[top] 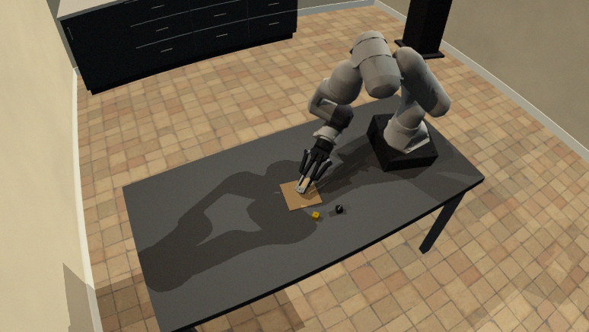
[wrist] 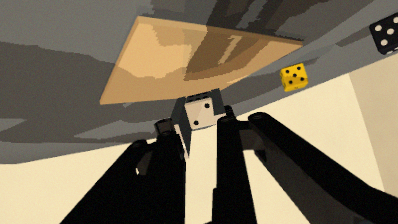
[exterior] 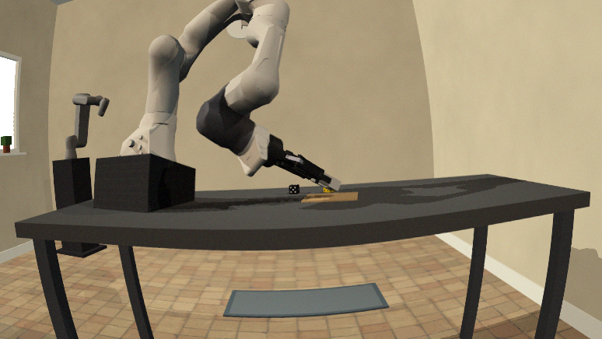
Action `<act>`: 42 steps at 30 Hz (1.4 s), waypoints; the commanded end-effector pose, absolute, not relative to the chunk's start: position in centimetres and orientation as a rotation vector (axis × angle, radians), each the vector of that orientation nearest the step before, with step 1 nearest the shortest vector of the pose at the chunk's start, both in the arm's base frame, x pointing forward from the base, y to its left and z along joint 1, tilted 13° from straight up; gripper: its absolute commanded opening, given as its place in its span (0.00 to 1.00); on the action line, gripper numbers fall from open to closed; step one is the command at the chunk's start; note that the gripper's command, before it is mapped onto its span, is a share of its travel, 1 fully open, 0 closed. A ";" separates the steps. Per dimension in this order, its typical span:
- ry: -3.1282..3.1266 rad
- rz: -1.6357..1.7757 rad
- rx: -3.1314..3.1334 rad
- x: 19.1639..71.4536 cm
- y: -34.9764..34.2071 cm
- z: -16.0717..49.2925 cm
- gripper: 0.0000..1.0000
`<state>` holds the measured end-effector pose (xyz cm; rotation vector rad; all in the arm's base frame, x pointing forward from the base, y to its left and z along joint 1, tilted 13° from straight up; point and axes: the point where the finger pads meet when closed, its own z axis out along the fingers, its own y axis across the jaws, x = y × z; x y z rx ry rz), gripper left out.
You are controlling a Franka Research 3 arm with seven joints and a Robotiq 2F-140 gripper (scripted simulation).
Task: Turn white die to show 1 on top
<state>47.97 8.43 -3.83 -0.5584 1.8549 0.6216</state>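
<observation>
My gripper [top: 302,186] [exterior: 333,183] [wrist: 201,106] is shut on the white die [wrist: 199,114], tilted, low over the tan mat [top: 297,202] [exterior: 348,196] [wrist: 142,62]. In the wrist view a two-pip face of the die points back toward the camera, and a narrow strip of a face with several pips shows at its far edge. The finger pads hide the die in the exterior view. Whether the die touches the mat I cannot tell. The mat lies flat on the table.
A yellow die [top: 315,215] [exterior: 326,190] [wrist: 294,76] lies on the table just off the mat, partly behind the fingertips in the exterior view. A black die [top: 339,209] [exterior: 294,189] [wrist: 387,35] lies beside it, farther from the mat.
</observation>
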 end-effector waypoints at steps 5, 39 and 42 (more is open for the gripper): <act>1.849 0.616 -0.561 48.1 8.4 -4.0 0.13; 1.849 0.616 -0.561 48.2 8.6 -4.8 0.13; 1.849 0.616 -0.561 48.2 8.6 -4.8 0.13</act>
